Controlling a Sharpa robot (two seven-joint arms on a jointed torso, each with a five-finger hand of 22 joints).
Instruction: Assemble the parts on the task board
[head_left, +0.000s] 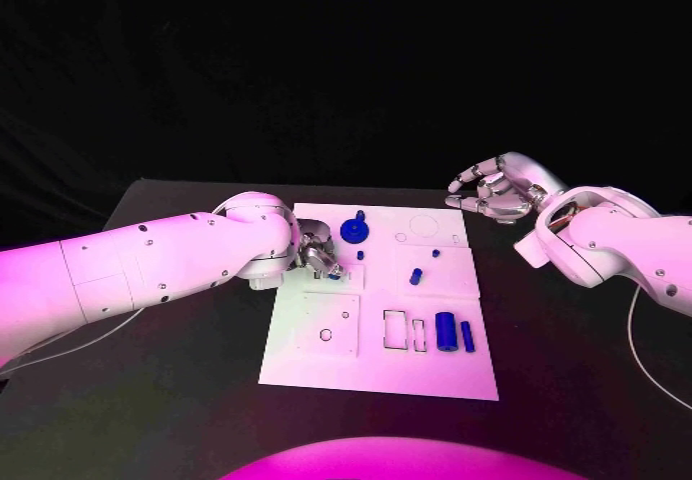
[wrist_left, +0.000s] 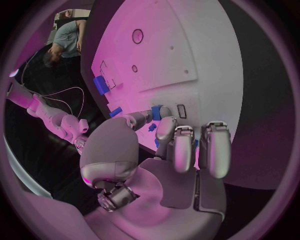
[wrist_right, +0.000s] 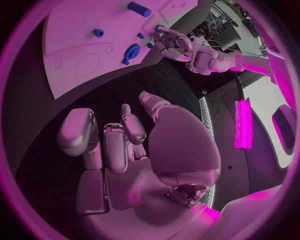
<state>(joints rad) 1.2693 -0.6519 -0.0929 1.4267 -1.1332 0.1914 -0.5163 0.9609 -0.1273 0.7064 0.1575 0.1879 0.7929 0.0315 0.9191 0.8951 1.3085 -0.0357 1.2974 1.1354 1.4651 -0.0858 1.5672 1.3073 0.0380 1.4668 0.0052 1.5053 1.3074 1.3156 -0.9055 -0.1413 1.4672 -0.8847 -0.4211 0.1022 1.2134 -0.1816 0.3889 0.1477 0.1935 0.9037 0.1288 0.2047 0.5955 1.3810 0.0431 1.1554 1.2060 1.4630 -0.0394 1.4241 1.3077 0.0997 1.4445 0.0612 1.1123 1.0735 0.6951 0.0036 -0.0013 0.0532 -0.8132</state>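
Observation:
The white task board (head_left: 378, 372) lies in the middle of the black table. My left hand (head_left: 320, 255) reaches down onto its left upper part. In the left wrist view its thumb and a finger are near a small blue part (wrist_left: 159, 111) beside a small rectangular slot (wrist_left: 181, 111). A blue gear-shaped part (head_left: 355, 233) stands just behind that hand. My right hand (head_left: 498, 188) hovers off the board's far right corner, fingers loosely curled, with nothing in it. The right wrist view shows the right hand (wrist_right: 119, 145), the gear-shaped part (wrist_right: 131, 51) and the left hand (wrist_right: 172, 42).
A blue cylinder (head_left: 446, 332) and a blue bar (head_left: 467, 337) lie at the board's right edge, next to narrow slots (head_left: 394, 330). Small blue pegs (head_left: 415, 276) stand mid-board. A square plate outline (head_left: 329, 325) takes up the board's left front.

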